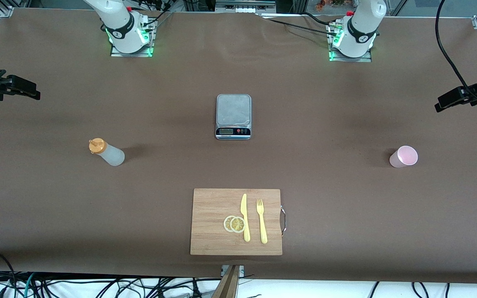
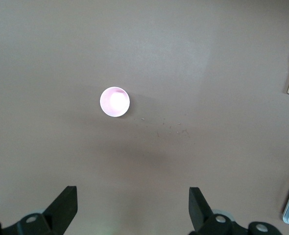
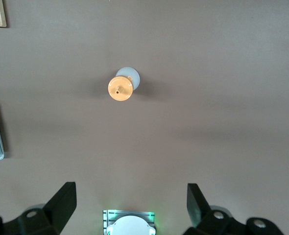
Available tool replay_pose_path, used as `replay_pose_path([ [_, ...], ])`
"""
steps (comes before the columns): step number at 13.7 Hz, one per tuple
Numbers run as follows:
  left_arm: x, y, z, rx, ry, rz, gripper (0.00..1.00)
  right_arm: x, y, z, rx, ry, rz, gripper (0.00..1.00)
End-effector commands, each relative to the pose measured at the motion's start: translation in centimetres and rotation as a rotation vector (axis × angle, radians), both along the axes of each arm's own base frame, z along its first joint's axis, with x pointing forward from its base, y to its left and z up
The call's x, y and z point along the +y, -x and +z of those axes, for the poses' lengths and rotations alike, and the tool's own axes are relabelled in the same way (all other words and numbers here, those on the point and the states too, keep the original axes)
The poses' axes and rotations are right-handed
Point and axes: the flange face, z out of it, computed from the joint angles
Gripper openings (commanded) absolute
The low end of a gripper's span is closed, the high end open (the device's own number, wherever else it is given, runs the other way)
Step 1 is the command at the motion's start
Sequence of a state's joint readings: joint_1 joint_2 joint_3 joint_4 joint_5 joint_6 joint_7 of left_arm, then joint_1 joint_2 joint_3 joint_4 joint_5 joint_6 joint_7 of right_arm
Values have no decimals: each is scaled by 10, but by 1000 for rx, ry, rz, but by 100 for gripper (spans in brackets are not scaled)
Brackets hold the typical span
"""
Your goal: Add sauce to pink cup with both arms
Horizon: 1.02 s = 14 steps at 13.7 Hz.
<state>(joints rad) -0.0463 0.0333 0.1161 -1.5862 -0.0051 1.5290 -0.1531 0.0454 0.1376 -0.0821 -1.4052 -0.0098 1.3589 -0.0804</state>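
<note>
Opening step, nothing grasped. Both pincers are spread and empty: the left pincer (image 2: 130,208) high over the pale pink plastic cup (image 1: 404,157), the right pincer (image 3: 130,205) high over the frosted-white, orange-capped sauce bottle (image 1: 108,152). On the brown table (image 1: 346,215), the cup stands at about four o'clock of the steel scale (image 1: 233,116), the bottle at eight o'clock. Next, judged: each arm descends and grasps.

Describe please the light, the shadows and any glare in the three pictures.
Front view: even light; the sauce bottle and the pink cup each cast a soft shadow on the brown table. Left wrist view: the cup's inside glares to near white, and the open left gripper hangs above a broad dim shadow. Right wrist view: the open right gripper is sharp; green light glows at the arm's base.
</note>
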Motion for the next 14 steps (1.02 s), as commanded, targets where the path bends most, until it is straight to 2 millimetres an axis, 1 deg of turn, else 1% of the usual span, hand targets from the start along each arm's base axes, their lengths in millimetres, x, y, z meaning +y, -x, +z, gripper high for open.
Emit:
replay_pose_path([
  [1, 0, -2, 3, -3, 3, 12, 100, -1, 0, 3, -9, 14, -1, 100],
  [14, -1, -2, -3, 9, 3, 9, 100, -1, -1, 4, -15, 14, -1, 100],
])
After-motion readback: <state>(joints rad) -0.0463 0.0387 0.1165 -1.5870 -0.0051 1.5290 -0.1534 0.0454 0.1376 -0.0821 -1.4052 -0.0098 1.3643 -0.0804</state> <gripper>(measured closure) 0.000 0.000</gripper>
